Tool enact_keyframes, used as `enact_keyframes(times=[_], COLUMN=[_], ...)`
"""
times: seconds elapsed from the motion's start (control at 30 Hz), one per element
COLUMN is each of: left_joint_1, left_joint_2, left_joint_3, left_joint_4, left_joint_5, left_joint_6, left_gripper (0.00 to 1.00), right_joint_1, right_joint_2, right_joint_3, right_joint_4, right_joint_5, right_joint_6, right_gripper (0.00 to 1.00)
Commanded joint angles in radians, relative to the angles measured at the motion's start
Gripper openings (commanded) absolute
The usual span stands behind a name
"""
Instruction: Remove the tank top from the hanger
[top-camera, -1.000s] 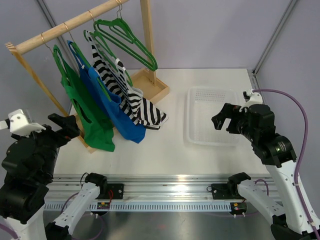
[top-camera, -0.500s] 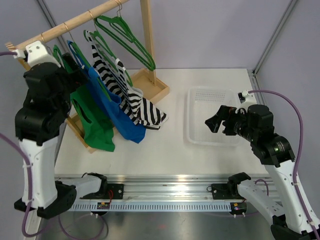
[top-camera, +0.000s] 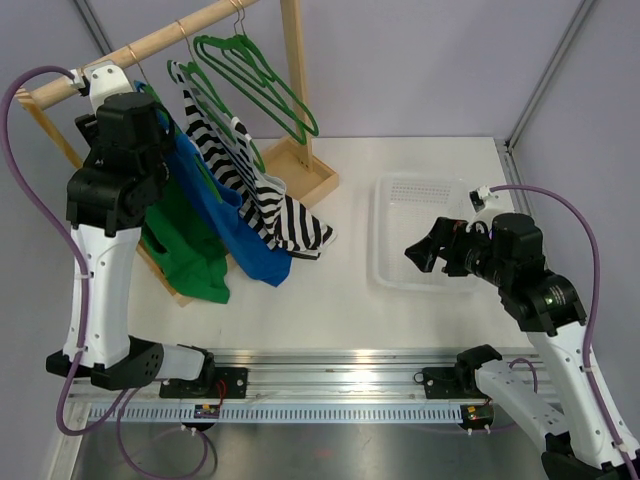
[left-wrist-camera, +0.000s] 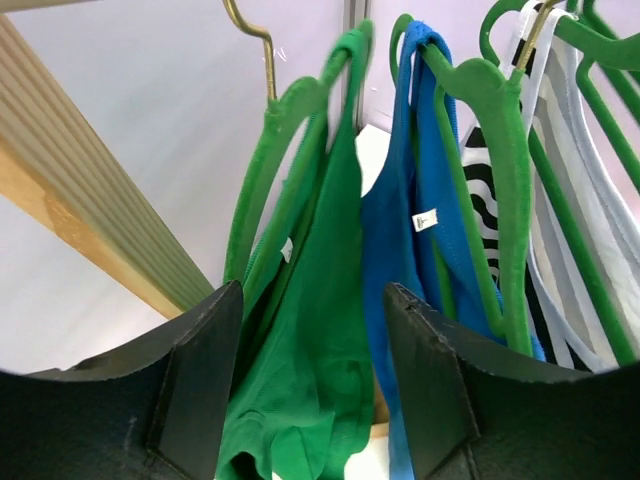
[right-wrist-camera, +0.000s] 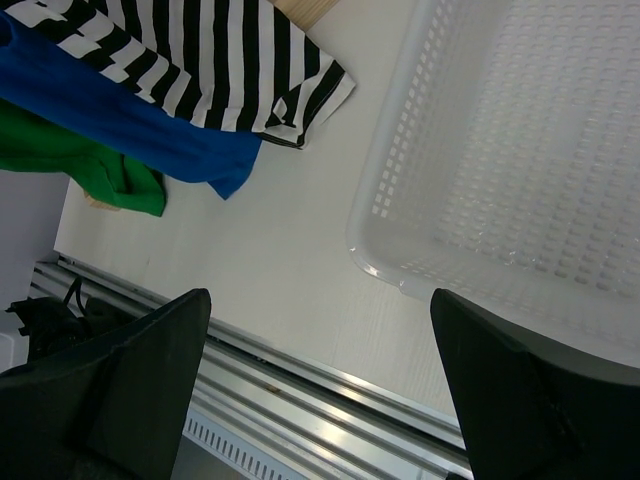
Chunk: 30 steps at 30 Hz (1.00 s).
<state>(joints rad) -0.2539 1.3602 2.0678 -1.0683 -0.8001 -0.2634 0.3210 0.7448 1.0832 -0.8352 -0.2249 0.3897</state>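
Observation:
Three tank tops hang on green hangers from a wooden rail (top-camera: 150, 45): green (top-camera: 190, 255), blue (top-camera: 235, 235) and black-and-white striped (top-camera: 265, 195). Several empty green hangers hang at the right end. My left gripper (top-camera: 150, 130) is raised beside the rail at the green top's hanger. In the left wrist view the left gripper (left-wrist-camera: 312, 295) is open, and the green tank top (left-wrist-camera: 320, 330) hangs in line with the gap, with the blue one (left-wrist-camera: 400, 230) to its right. My right gripper (top-camera: 425, 250) is open and empty over the table.
A clear plastic basket (top-camera: 390, 200) sits at the right, just beyond my right gripper; it also shows in the right wrist view (right-wrist-camera: 500, 180). The rack's wooden base tray (top-camera: 300, 170) stands behind the clothes. The hems of the tops lie on the table (right-wrist-camera: 200, 60).
My left arm has moved over from the table's left edge to the rail beside the green top. My right gripper has shifted slightly left.

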Motion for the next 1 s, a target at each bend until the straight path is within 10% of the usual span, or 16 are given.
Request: enact_keyframes(times=[0.0, 0.53, 0.97], left_joint_1=[0.005, 0.004, 0.061], left_joint_2=[-0.029, -0.089, 0.030], left_joint_3=[0.038, -0.048, 0.025], left_joint_4=[0.036, 0.108, 0.065], left_joint_5=[0.004, 0.050, -0.010], left_joint_6=[0.038, 0.119, 0.107], left_gripper=[0.63, 0.72, 0.56], right_joint_1=[0.006, 0.006, 0.007], right_joint_2=[0.010, 0.016, 0.010], right_joint_3=[-0.008, -0.034, -0.055], right_joint_4=[0.042, 0.061, 0.057], right_joint_5=[-0.036, -0.057, -0.067], right_joint_6=[0.000, 0.001, -0.003], right_gripper=[0.99, 1.00, 0.99])
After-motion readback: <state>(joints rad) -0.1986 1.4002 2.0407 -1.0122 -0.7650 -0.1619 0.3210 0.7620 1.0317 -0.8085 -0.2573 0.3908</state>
